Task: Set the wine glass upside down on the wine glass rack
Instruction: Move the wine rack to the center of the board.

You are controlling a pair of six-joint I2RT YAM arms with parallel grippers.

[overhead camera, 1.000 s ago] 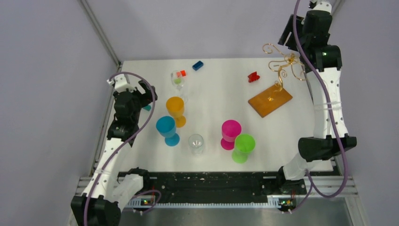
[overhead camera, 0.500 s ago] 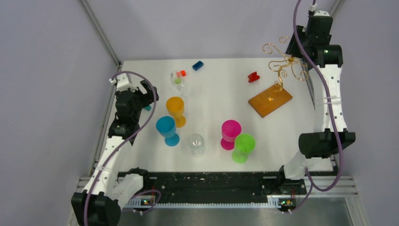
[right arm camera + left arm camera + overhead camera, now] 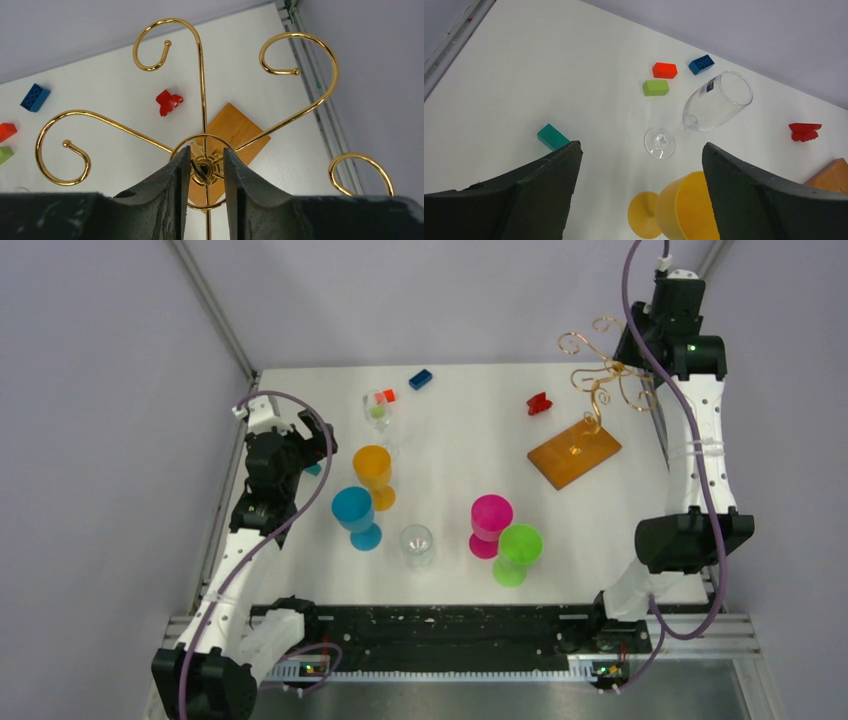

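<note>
Closing in, my right claw (image 3: 205, 160) straddles the thin gold wire rack (image 3: 202, 90) at its spiral hub, grip uncertain; left claw (image 3: 641, 146) gapes.

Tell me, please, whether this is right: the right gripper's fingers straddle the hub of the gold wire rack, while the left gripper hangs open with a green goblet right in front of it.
Not quite: the goblet in front of the open left gripper is the yellow goblet, not a green one, as the left wrist view shows. The right gripper does straddle the hub of the wine glass rack.
</note>
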